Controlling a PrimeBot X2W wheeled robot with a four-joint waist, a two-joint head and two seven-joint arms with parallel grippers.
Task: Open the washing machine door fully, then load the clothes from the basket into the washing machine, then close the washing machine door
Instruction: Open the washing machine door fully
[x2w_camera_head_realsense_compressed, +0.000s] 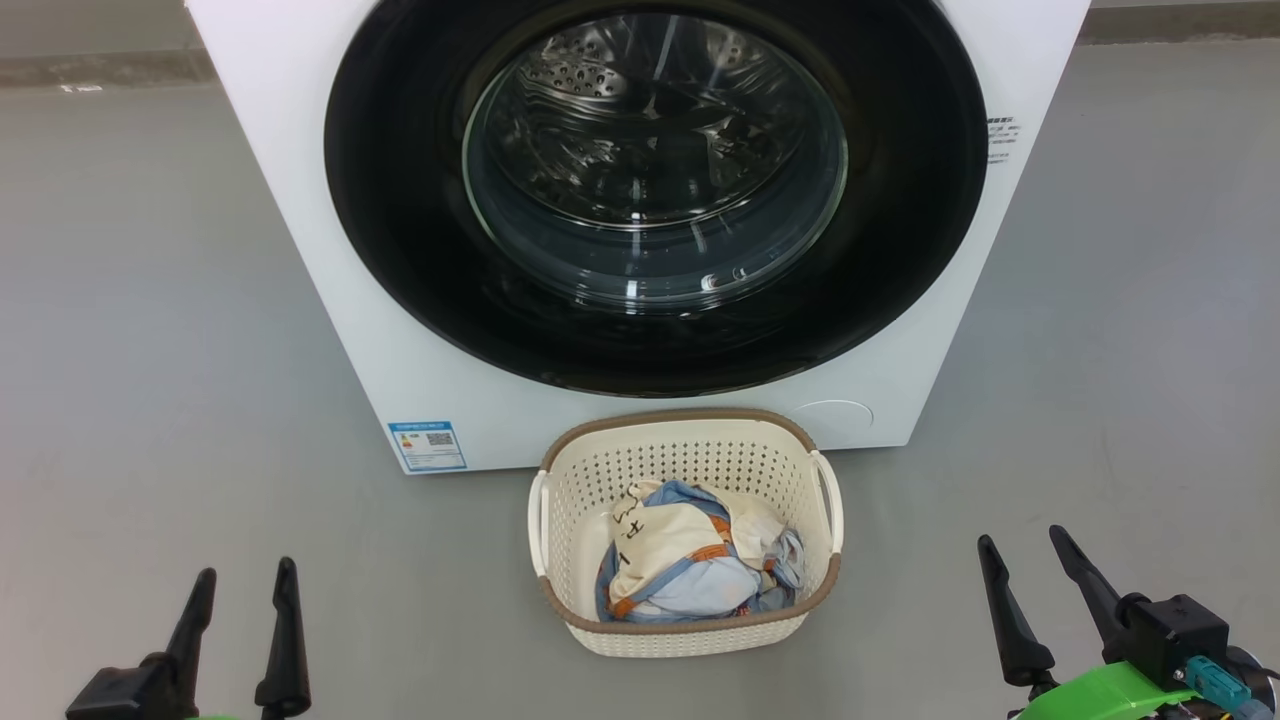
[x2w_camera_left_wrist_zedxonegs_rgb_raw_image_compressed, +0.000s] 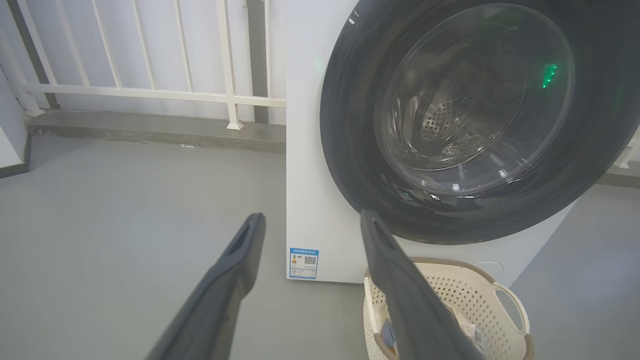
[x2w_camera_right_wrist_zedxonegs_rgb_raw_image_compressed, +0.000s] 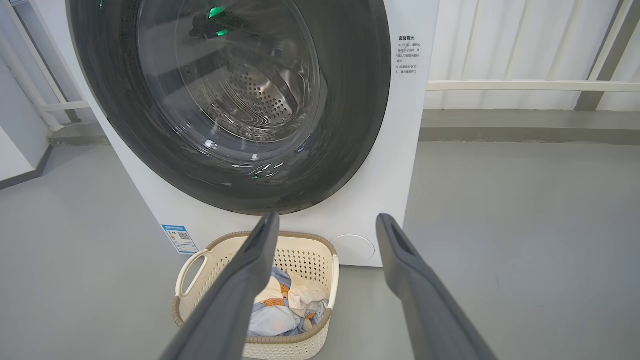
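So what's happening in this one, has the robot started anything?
Nothing is being handled yet. The washing machine stands with its round black door shut. A cream basket sits on the grey floor right in front of it, with the clothes bundled inside. The robot's left gripper and right gripper are both open and empty, low on either side of the basket, touching nothing. Opening the door has not begun.
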